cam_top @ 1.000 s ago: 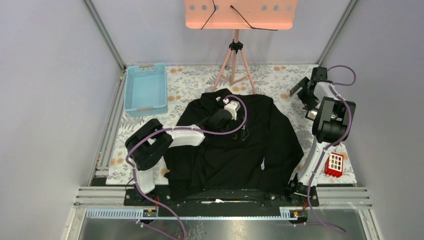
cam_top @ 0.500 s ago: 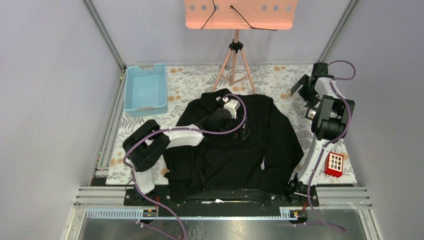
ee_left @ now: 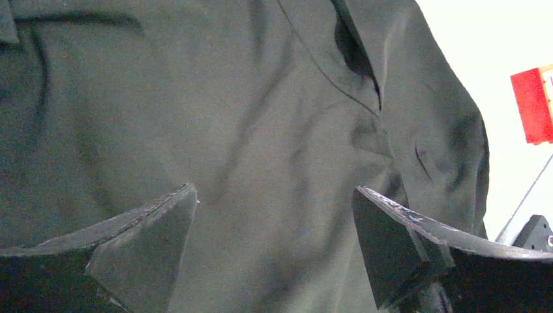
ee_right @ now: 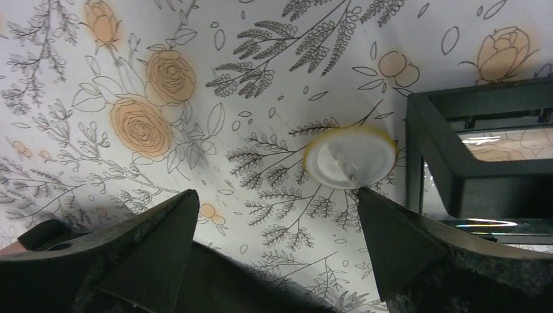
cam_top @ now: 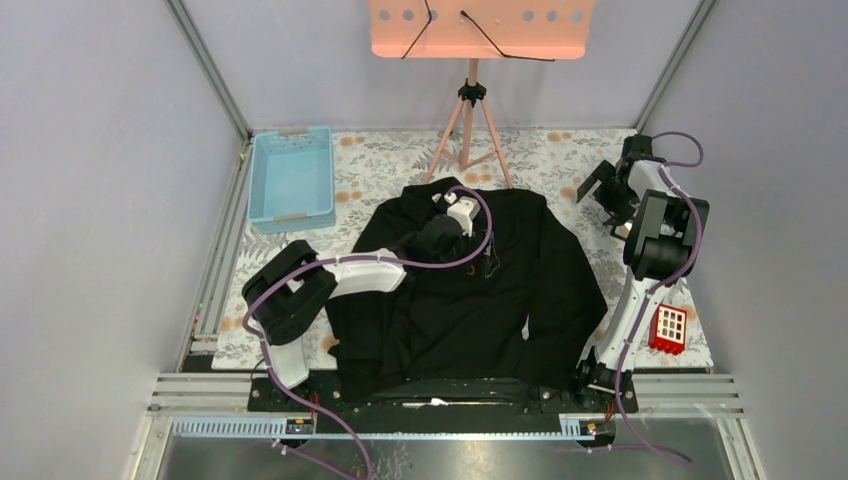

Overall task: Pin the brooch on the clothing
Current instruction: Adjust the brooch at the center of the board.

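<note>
The black collared shirt (cam_top: pixel 470 300) lies spread flat in the middle of the table. My left gripper (cam_top: pixel 484 264) hovers over its chest, open and empty. In the left wrist view only dark fabric (ee_left: pixel 261 117) lies between the fingers of the gripper (ee_left: pixel 274 189). My right gripper (cam_top: pixel 603 195) is at the back right, off the shirt. In the right wrist view it (ee_right: pixel 278 192) is open over the floral cloth. A round white brooch with a yellow rim (ee_right: pixel 350 158) lies just beyond its right fingertip (ee_right: pixel 391 241). The shirt edge (ee_right: pixel 248 280) shows below.
A light blue bin (cam_top: pixel 291 177) stands at the back left. A tripod with an orange tray (cam_top: pixel 470 110) stands behind the shirt. A red and white box (cam_top: pixel 668 329) sits at the right, also in the left wrist view (ee_left: pixel 536 104). A black frame (ee_right: pixel 469 104) stands beside the brooch.
My right wrist has shifted a little at the back right, staying open. The left arm has hardly moved over the shirt.
</note>
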You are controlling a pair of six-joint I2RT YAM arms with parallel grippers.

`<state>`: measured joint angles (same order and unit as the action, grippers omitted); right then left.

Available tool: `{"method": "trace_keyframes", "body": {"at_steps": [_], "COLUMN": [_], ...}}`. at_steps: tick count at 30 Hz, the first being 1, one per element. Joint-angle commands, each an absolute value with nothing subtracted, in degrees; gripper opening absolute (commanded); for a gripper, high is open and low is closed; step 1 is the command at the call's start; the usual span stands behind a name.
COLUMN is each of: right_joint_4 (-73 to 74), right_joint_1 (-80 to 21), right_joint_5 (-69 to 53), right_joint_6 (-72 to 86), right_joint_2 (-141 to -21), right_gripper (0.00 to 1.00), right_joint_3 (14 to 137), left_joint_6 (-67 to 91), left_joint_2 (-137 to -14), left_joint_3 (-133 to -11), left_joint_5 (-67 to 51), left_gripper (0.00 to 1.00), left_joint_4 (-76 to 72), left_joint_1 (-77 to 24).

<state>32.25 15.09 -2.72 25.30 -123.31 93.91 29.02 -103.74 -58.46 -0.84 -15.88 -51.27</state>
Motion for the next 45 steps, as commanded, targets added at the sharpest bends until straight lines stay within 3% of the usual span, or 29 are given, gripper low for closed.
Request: {"method": "trace_keyframes", "body": {"at_steps": [1,7,11,20,31,38,45], "right_joint_4": [30.96,27.99,20.80,24.83,34.10,42.93,40.03], "right_joint_1": [15.38,15.47,15.38,11.22,5.63,7.08,9.42], "right_joint_5": [-5.09,-6.60,-5.67,-9.98,-15.48,-9.91,-4.34], "right_joint_6": [23.16,21.86,23.22,23.36,17.72,14.32,17.18], "right_joint_2": [-121.08,-120.54,-113.07,-113.33,-124.13,-132.05,-129.01], "right_gripper": [1.00,1.00,1.00,1.00,1.00,1.00,1.00], "right_joint_3": [93.54,92.40,82.66,81.45,98.83,111.13,105.86], "left_joint_6": [29.26,29.22,28.18,29.29,29.27,29.32,29.18], "left_joint_2": [-100.02,-100.06,-99.18,-101.26,-101.69,-101.74,-101.25], "left_joint_3": [-57.88,-57.34,-56.72,-58.42,-58.16,-58.79,-58.01], "left_joint_5": [-0.40,-0.34,-0.19,-1.00,-0.21,-0.25,-0.22], "left_gripper": [0.98,0.98,0.98,0.98,0.98,0.98,0.98], "left_joint_4": [-18.95,-19.07,-18.38,-18.99,-18.13,-17.58,-17.48], "left_joint_1": [-50.96,-50.89,-50.98,-50.98,-50.98,-50.95,-50.96]}}
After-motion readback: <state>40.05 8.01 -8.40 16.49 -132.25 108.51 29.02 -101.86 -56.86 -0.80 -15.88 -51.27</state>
